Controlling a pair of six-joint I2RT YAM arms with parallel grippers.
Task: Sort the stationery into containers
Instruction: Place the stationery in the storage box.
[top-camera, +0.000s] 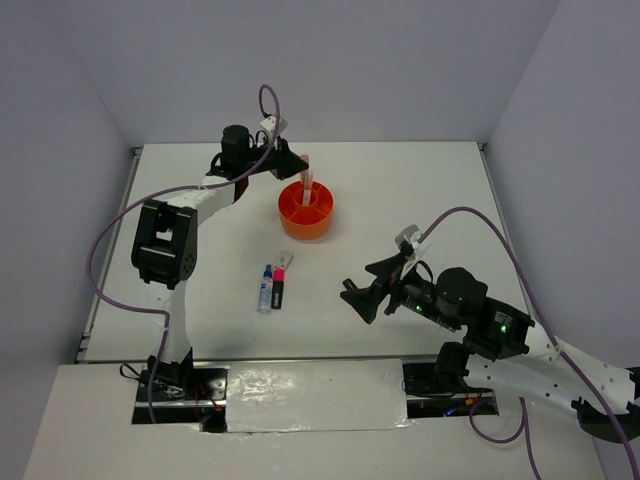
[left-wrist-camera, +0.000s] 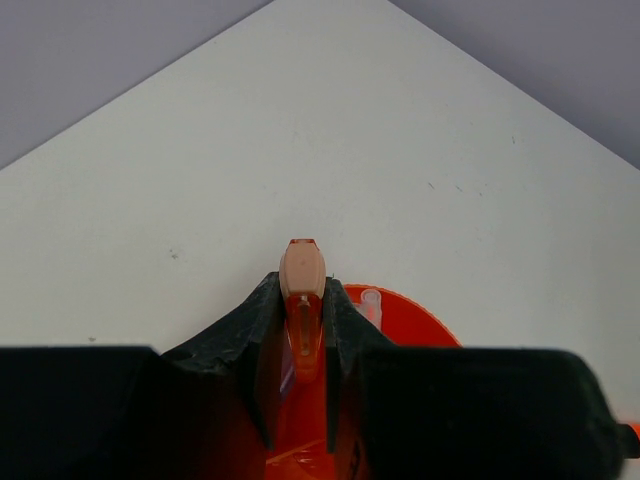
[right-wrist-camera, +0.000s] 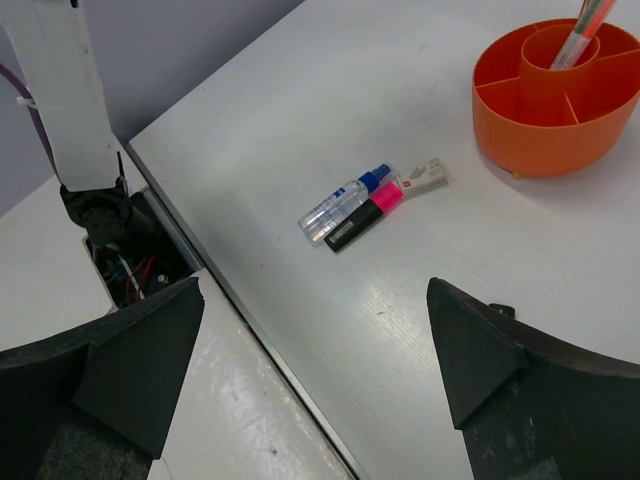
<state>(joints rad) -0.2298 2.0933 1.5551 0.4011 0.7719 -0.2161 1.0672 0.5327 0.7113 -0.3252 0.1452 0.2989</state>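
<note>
Pinches a peach-topped orange pen (left-wrist-camera: 302, 275) upright over the low, round orange organiser (top-camera: 300, 228) at the far middle of the surface (top-camera: 420, 190), left gripper (left-wrist-camera: 302, 310) narrow on it; spreads right gripper (right-wrist-camera: 315, 300) wide and empty near a blue-capped bottle (right-wrist-camera: 345, 203) and pink highlighter (right-wrist-camera: 365, 215) lying side by side.

Orange organiser (top-camera: 305, 211) sits far-centre on the white table (top-camera: 430, 190). Left gripper (top-camera: 298, 166) is over it, clamped on the orange pen (top-camera: 307, 184), which stands upright in the central tube. Blue-capped bottle (top-camera: 265, 289) and pink-black highlighter (top-camera: 279, 288) lie touching, side by side, nearer. Right gripper (top-camera: 360, 288) hangs to their right, jaws spread, holding nothing.
</note>
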